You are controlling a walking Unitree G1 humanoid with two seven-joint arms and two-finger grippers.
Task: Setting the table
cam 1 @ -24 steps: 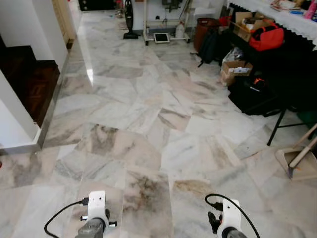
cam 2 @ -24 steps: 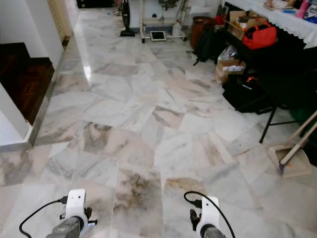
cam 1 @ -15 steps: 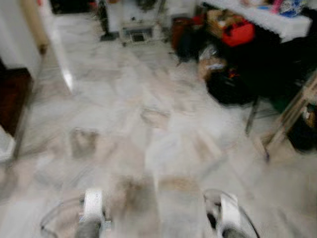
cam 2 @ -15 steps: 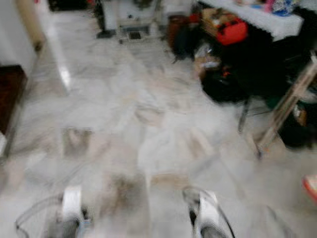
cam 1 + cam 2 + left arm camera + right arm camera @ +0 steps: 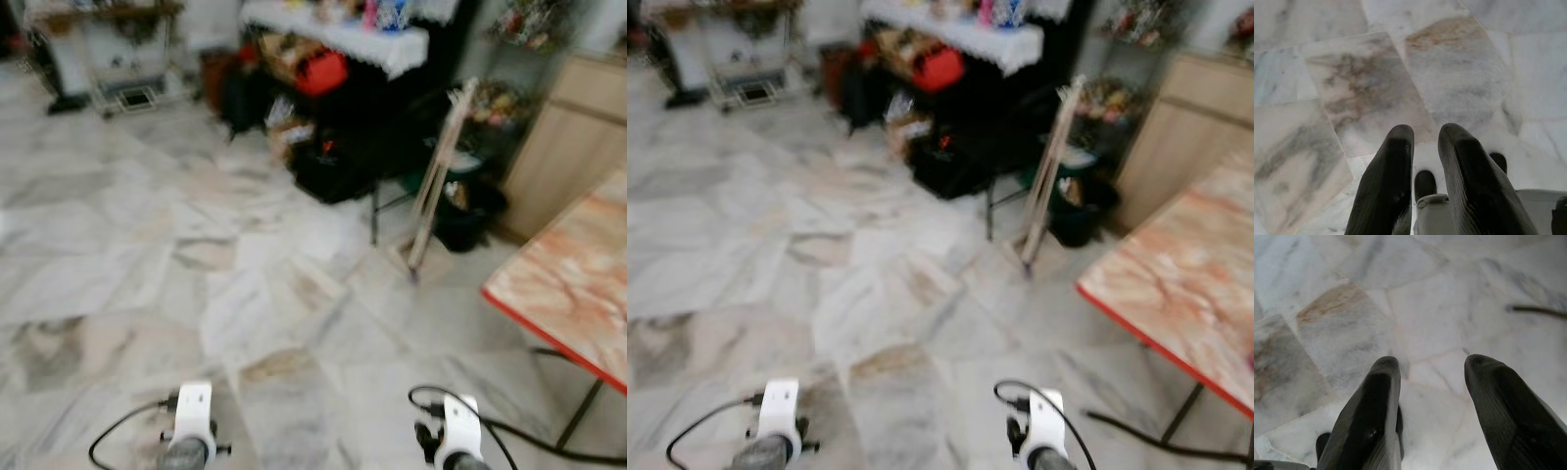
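Here, both arms hang low over the grey-veined white marble tile floor [image 5: 147,264], each carrying nothing. The left gripper [image 5: 1425,139], at the near left, has its two long black fingers standing a narrow gap apart with only floor between them. The right gripper [image 5: 1432,364], at the near right, has its fingers spread wider, likewise over bare tile. A dark, curved table leg rests on the floor near the right arm.

At the right stands the table with a pinkish marbled top and red edge [image 5: 573,284], its top bare but for the edge of something pink-purple just showing at the right (the head views are blurred, so fine detail is lost). Farther off, past the middle, a pale wooden-handled broom or dustpan [image 5: 436,176] leans upright beside a black bin [image 5: 470,211]. Behind it a long table with a white lace cloth [image 5: 343,34] carries small objects, with a red bag [image 5: 318,70], black bags [image 5: 333,162] and cardboard boxes beneath. A light wooden cabinet [image 5: 568,147] stands at the far right.
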